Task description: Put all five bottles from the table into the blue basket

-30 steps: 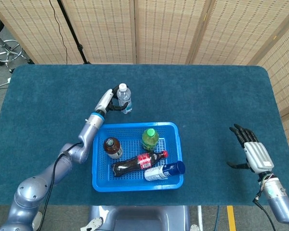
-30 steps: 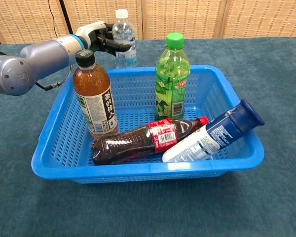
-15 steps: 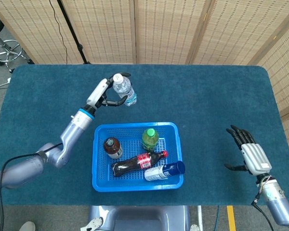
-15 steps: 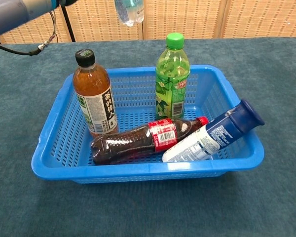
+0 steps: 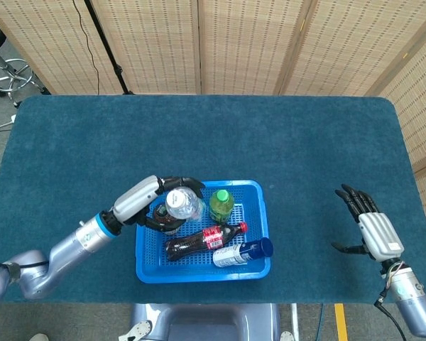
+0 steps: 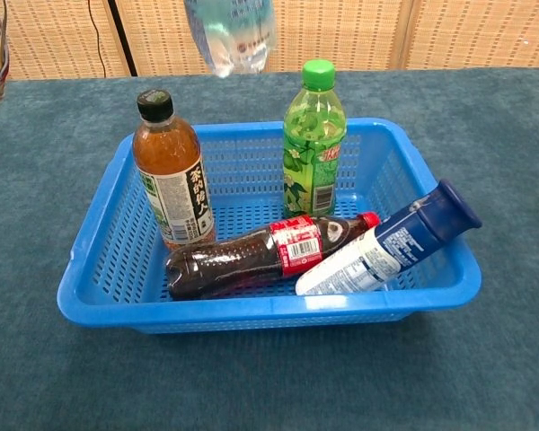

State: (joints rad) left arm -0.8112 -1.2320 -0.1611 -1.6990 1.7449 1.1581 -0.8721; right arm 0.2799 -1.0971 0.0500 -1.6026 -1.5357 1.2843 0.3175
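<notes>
water bottle, clear with a white cap, hangs in the air above the left part of the blue basket, held by the left hand, whose dark fingers are clamped around its body; in the chest view only its lower end shows at the top edge, above the basket's far rim. inside the basket a brown tea bottle with a black cap stands upright at the left, a green bottle with a green cap stands upright at the back middle, a dark cola bottle with a red label lies on its side along the front, and a white bottle with a blue cap lies tilted against the right wall, just beside the cola bottle's cap. the basket sits on the teal desk. the right hand hovers well apart over the desk's right edge, fingers apart and holding nothing.
</notes>
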